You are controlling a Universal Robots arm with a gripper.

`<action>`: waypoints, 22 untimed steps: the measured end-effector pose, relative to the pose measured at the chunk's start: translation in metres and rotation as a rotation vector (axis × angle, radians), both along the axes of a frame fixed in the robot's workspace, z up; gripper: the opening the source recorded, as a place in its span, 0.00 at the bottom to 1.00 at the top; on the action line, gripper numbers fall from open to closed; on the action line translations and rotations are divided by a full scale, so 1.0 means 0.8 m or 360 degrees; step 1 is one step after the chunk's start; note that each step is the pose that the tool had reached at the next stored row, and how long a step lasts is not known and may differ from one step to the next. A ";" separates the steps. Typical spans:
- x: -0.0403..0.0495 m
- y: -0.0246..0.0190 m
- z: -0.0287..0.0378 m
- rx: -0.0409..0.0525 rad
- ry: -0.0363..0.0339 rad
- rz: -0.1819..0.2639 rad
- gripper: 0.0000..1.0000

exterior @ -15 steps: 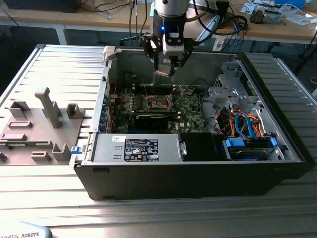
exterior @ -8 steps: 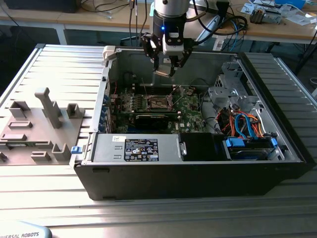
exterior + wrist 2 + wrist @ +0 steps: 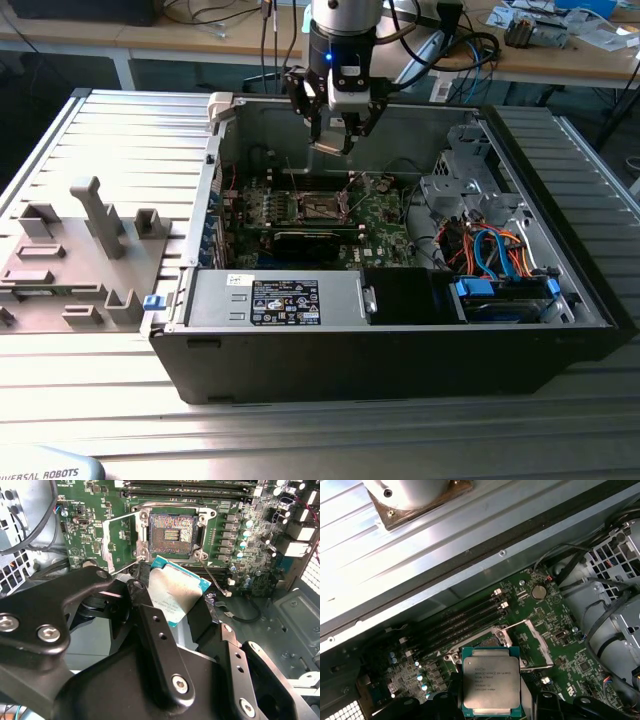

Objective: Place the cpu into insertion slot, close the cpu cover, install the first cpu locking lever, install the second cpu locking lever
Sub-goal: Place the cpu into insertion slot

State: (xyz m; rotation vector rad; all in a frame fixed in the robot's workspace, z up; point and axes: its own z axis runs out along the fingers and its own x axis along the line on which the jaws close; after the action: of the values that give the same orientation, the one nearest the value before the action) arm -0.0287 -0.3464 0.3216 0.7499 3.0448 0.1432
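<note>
- Right now my gripper (image 3: 334,138) is clamped on the cpu (image 3: 172,592), with a finger pressed against each of two opposite edges.
- The chip's silver-grey top, edged in teal, shows plainly in the first wrist view.
- The cpu hangs in the air above the insertion slot (image 3: 172,532), clear of it and not yet seated.
- The slot lies uncovered, and the fine contact field inside its silvery rim is exposed.
- The cpu cover (image 3: 540,644) is swung open and stands just beside the slot, hinged at one of its edges.
- A thin wire lever (image 3: 215,577) runs out from one corner of the slot over the green circuit board (image 3: 85,540).
- Around the slot, that board sits inside an open computer case (image 3: 400,350).
- In the exterior view I hold the chip high over the slot, about level with the case's upper rim.
</note>
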 end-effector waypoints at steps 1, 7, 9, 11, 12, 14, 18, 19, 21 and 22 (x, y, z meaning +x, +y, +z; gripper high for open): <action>0.000 0.0000 0.0000 0.0000 0.0000 -0.0002 0.54; 0.000 0.0000 -0.0001 0.0000 0.0000 -0.0017 0.54; 0.000 0.0000 -0.0001 0.0000 0.0000 -0.0019 0.54; 0.000 0.0000 -0.0001 0.0000 0.0000 -0.0022 0.54; 0.000 0.0000 -0.0001 0.0000 0.0000 -0.0024 0.54; 0.000 0.0000 -0.0001 0.0000 0.0000 -0.0028 0.54; 0.000 0.0000 -0.0001 0.0000 0.0000 -0.0036 0.54; 0.000 0.0000 -0.0001 0.0000 0.0000 -0.0037 0.54; 0.000 0.0000 -0.0001 0.0000 0.0000 -0.0040 0.54; 0.000 0.0000 -0.0001 0.0000 0.0000 -0.0041 0.54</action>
State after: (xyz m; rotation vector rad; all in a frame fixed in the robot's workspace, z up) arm -0.0287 -0.3464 0.3215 0.7889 3.0337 0.1429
